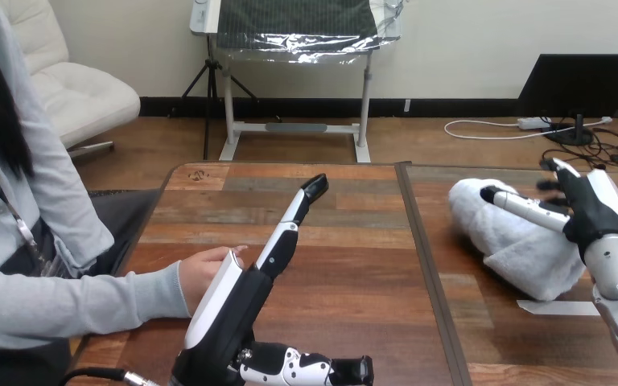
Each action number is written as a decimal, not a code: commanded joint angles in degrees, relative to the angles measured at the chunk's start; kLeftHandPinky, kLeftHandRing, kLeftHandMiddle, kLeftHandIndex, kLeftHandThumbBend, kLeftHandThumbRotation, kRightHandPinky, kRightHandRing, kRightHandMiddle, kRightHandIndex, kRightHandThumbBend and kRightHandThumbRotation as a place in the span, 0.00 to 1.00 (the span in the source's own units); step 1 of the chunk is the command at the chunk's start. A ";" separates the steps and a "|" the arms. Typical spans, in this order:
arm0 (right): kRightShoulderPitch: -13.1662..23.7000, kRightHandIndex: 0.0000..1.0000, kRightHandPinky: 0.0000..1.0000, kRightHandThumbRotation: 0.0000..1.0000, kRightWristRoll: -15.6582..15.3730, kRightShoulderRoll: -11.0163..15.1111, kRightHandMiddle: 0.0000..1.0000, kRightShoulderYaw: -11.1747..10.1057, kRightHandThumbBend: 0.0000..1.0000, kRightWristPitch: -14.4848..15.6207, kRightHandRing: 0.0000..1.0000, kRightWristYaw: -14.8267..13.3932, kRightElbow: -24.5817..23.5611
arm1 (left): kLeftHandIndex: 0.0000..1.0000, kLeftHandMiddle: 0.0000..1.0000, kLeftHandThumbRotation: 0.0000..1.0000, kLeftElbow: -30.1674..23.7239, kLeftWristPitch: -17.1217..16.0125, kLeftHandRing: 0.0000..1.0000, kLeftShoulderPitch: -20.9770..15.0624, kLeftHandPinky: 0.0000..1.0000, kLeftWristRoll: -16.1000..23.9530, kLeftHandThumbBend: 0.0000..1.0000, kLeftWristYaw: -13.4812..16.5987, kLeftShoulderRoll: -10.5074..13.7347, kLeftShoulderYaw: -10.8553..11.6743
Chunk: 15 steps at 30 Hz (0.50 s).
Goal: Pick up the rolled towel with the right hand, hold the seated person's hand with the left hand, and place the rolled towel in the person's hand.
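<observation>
Two robot hands, well apart: the right robot hand (587,211) lies on the towel (523,249) at the counter's (346,265) right, and I cannot tell whether it grips. The left robot hand (237,301), straight-fingered and empty, stands just beside the person's hand (205,269), its open side facing away.

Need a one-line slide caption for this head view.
Robot's right hand on the rolled towel at right; open left hand beside the person's hand at left.

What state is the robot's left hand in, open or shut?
Open. The left hand has straight fingers, beside the person's hand, not curled round it.
</observation>
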<state>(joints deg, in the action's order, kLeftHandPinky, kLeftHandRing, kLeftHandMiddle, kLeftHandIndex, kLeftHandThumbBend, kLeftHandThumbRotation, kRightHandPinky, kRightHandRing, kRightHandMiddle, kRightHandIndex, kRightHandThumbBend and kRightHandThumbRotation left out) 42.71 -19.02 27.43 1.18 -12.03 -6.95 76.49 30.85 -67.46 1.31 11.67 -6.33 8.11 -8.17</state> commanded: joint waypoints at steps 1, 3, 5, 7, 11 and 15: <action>5.02 0.93 0.46 0.62 -0.92 0.10 0.58 1.13 1.00 2.38 0.58 0.08 0.58 | 1.00 1.00 0.44 -2.98 -0.47 1.00 -1.72 1.00 -0.39 1.00 0.45 0.17 0.23; 4.98 0.93 0.46 0.62 -1.04 0.07 0.58 1.23 1.00 3.19 0.59 0.29 0.73 | 1.00 1.00 0.44 -3.14 -0.45 1.00 -1.63 1.00 -0.47 1.00 0.40 0.18 0.17; 4.86 0.93 0.45 0.62 -1.28 0.06 0.58 1.45 1.00 4.29 0.59 0.65 0.96 | 1.00 1.00 0.44 -3.44 -0.38 1.00 -1.48 1.00 -0.62 1.00 0.27 0.22 0.04; 4.68 0.93 0.44 0.61 -1.57 0.08 0.57 1.69 1.00 5.01 0.58 0.98 1.12 | 1.00 1.00 0.44 -3.76 -0.29 1.00 -1.30 1.00 -0.62 1.00 0.20 0.27 -0.02; 4.15 0.93 0.45 0.61 -2.32 0.16 0.61 2.19 1.00 5.65 0.61 1.30 1.31 | 1.00 1.00 0.44 -4.33 -0.24 1.00 -0.92 1.00 -0.27 1.00 0.23 0.30 0.01; 3.46 0.93 0.48 0.62 -3.67 0.28 0.63 3.26 1.00 6.21 0.63 1.26 1.53 | 1.00 1.00 0.44 -4.64 -0.51 1.00 -0.64 1.00 -0.10 1.00 0.22 0.42 0.01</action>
<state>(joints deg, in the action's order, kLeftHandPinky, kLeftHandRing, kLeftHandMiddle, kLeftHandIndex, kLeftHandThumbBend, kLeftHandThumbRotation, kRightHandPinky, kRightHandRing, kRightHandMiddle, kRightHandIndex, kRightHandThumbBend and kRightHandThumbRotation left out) 44.50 -21.07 27.60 2.51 -6.79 -6.46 76.87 29.18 -67.46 2.18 11.69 -6.33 8.15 -8.18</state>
